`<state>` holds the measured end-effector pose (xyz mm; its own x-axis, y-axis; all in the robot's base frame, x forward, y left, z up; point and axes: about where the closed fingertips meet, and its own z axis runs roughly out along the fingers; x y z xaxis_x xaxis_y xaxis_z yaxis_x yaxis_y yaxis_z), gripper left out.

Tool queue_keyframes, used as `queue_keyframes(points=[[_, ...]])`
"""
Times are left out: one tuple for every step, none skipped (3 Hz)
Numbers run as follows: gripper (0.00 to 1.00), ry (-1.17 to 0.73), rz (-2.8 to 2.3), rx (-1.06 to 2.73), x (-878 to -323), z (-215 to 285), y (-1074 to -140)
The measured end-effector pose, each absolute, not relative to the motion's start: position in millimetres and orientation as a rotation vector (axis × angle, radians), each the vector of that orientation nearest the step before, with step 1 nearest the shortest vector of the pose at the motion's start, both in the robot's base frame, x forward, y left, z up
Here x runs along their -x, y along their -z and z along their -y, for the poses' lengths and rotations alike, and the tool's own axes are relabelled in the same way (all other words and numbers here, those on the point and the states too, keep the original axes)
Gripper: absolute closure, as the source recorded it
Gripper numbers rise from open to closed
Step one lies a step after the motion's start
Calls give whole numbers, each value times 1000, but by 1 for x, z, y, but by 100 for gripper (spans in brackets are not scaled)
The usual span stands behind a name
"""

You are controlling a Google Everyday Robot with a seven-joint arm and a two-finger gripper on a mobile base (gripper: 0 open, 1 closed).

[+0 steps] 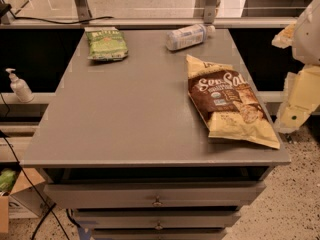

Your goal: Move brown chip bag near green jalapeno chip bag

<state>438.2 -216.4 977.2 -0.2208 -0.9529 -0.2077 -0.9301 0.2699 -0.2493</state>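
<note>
The brown chip bag (231,102) lies on the grey worktop (130,119). The green jalapeno chip bag (106,44) is far to its left. A bottle (187,36) lies behind it. The tool (299,96) is just right of it.

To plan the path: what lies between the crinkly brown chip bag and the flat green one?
Bare grey tabletop, in the camera view; the gripper hangs off-table beside the brown bag.

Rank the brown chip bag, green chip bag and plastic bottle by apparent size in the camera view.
1. brown chip bag, clearly largest, though nearest the camera.
2. green jalapeno chip bag.
3. plastic bottle; close to the green bag, so unsure.
The end effector sits right of the table.
</note>
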Motion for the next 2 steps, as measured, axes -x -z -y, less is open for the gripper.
queue_keyframes(points=[[0, 102, -2229, 1723, -438, 216, -977], [0, 21, -2185, 1702, -444, 212, -973]])
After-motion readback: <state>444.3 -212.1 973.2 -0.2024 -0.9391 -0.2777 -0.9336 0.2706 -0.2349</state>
